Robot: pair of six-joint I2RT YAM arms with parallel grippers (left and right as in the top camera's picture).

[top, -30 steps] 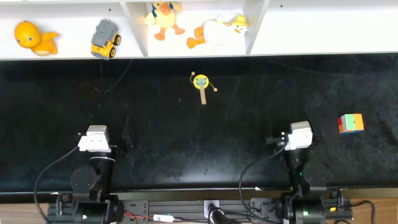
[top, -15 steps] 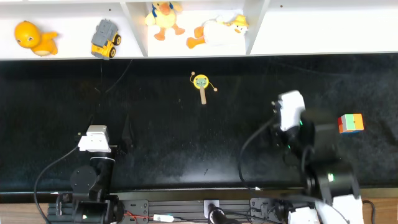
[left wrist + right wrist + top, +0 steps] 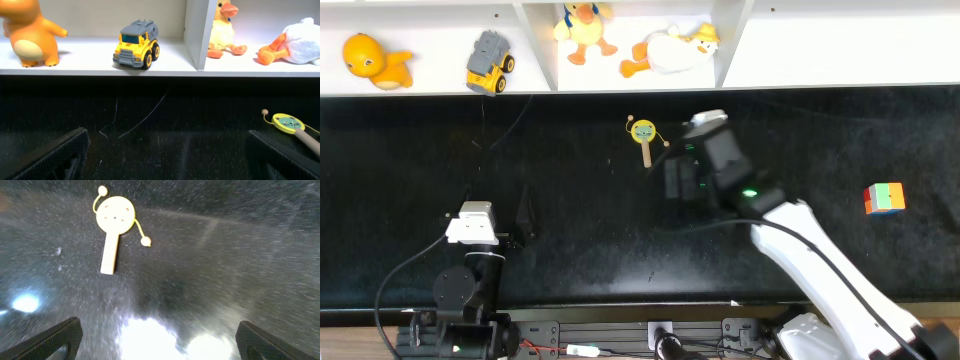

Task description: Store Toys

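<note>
We find a yellow toy truck [image 3: 490,62], two duck toys [image 3: 378,60] and an orange dinosaur-like toy on the white shelf [image 3: 430,85], the yellow wooden-handled drum rattle [image 3: 112,232] just ahead of the right end effector [image 3: 157,325], its fingers parted, the multicoloured cube [image 3: 883,198] well to its right, both unstored on the black desk [image 3: 570,220].

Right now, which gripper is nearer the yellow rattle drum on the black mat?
Right. The right gripper hovers close to the rattle drum, which lies just ahead of its jaws; the left gripper sits far back near its own base.
</note>
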